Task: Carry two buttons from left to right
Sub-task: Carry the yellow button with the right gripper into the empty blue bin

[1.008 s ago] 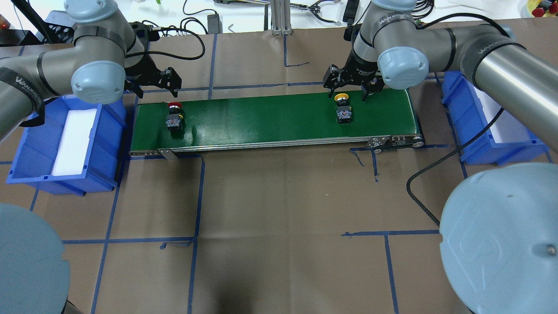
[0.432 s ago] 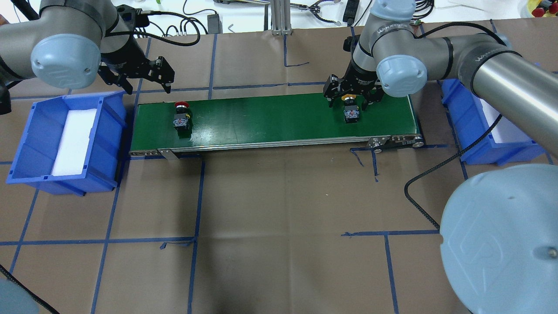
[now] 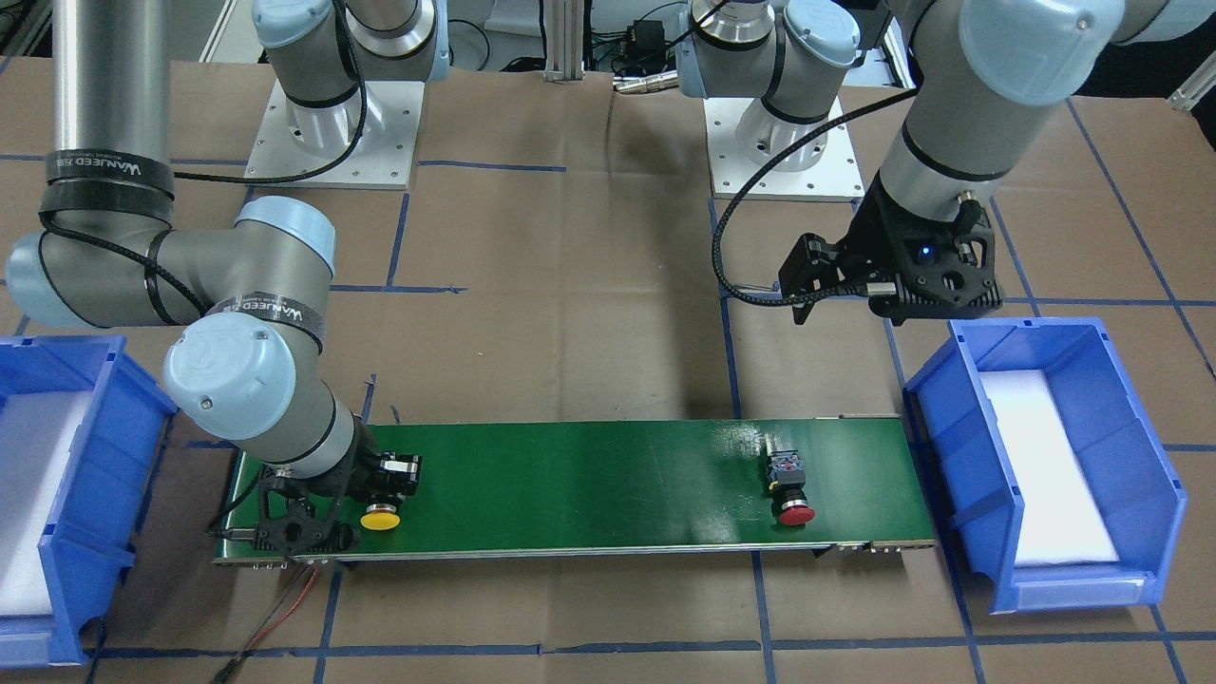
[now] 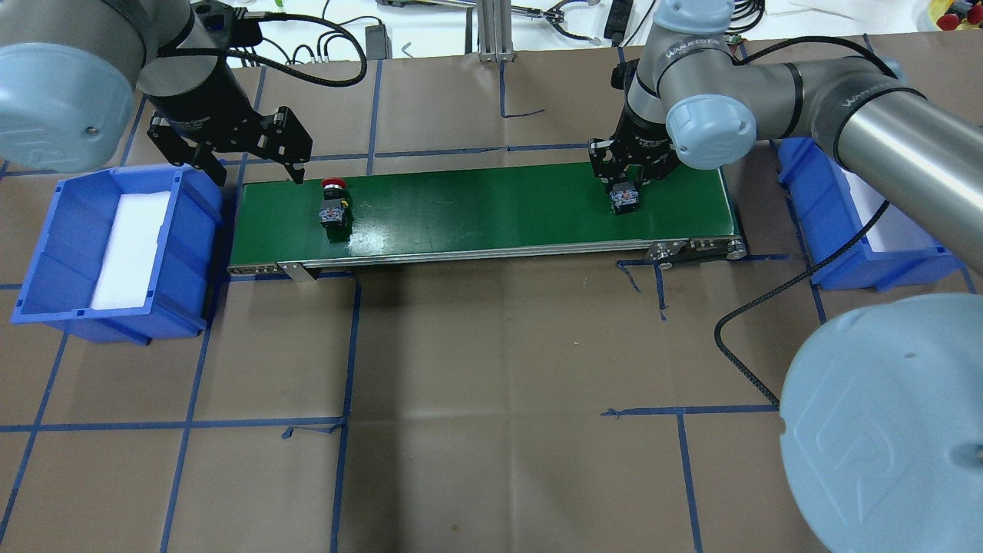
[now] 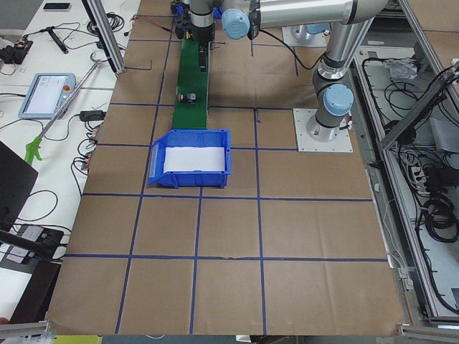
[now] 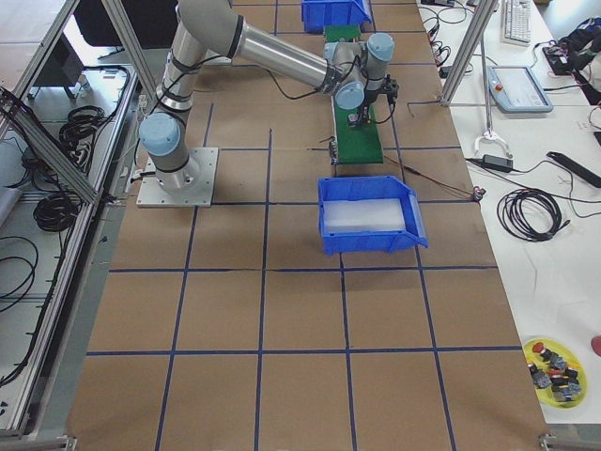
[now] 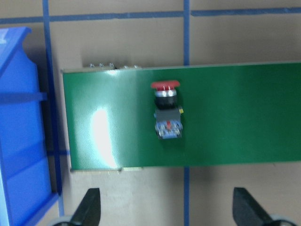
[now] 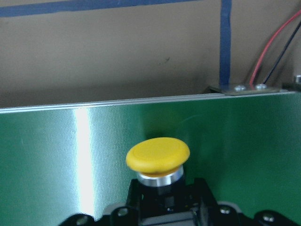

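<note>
- Two switches lie on their sides on the green belt (image 4: 491, 207), the yellow button (image 8: 158, 154) and the red button (image 4: 334, 209). Both caps point away from the robot's base.
- The yellow button has a smooth, domed mushroom cap over a bright metal collar, with a black block body behind it. It lies near the belt's right end.
- The right gripper (image 4: 623, 184) is down on the belt. Its fingers are clamped against the sides of the yellow button's body, and the cap sticks out free in front of them.
- The red button has a flatter red cap, a silvery ring and a black neck. Its grey block body carries small blue and red details at the rear end. It lies toward the belt's left end with nothing touching it.
- The left gripper (image 4: 257, 173) hangs above the table by the belt's left end. Its black fingers are spread wide and hold nothing, well clear of the red button.
- The belt is a glossy, finely ribbed green strip with pale streaks of glare and thin metal rails along its edges.
- One open-fronted plastic bin stands at each end of the belt, the left blue bin (image 4: 46, 253) and the right blue bin (image 4: 799, 200). Each has a white foam pad on its floor.
- Matte brown paper (image 4: 491, 384) covers the table, creased in places and ruled into squares with blue tape.
</note>
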Robot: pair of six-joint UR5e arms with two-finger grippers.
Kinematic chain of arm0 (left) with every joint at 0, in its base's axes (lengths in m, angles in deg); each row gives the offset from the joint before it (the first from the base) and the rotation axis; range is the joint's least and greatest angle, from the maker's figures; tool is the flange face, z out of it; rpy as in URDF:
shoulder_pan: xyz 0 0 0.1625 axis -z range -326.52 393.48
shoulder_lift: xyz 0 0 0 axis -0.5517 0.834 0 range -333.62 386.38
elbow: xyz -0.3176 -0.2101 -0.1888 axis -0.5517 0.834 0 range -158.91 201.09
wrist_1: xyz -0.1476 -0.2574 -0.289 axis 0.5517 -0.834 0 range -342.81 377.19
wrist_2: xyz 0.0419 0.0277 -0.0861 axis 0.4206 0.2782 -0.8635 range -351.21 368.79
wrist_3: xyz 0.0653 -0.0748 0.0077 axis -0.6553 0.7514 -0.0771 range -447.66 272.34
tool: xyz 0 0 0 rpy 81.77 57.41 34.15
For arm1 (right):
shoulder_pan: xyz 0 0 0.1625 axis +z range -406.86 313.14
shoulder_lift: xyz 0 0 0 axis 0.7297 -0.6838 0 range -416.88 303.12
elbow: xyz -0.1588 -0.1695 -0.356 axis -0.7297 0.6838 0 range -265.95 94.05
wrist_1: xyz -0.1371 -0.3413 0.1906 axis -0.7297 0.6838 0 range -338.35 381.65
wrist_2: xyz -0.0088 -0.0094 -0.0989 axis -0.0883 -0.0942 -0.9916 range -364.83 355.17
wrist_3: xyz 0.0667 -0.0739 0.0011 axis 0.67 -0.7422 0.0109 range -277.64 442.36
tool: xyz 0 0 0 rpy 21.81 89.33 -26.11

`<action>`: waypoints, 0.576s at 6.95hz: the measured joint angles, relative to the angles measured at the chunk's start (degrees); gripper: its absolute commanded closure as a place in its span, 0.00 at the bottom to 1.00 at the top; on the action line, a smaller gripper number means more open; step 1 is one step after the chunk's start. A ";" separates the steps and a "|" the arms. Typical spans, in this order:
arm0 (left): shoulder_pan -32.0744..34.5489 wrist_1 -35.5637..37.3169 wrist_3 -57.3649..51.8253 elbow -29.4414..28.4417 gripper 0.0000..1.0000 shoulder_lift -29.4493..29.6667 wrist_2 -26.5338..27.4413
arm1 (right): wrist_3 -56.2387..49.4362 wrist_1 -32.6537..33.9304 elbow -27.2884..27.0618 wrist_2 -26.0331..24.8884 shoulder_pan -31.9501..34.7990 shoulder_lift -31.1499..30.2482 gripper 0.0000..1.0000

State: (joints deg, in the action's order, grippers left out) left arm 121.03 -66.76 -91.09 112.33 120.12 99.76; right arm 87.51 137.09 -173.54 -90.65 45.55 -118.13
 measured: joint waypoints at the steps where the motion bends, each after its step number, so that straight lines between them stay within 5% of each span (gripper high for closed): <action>1: 0.11 -0.55 0.12 1.26 0.00 -1.78 -0.03 | -0.22 -1.63 0.66 -1.23 -0.39 -1.03 0.94; 4: 0.17 -0.64 0.19 4.38 0.00 -4.80 -0.31 | -7.05 -16.08 6.01 -2.46 -8.94 -8.26 0.93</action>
State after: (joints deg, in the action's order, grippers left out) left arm 121.20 -67.39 -90.89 116.71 115.32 99.45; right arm 80.46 121.02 -167.53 -93.10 36.61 -126.39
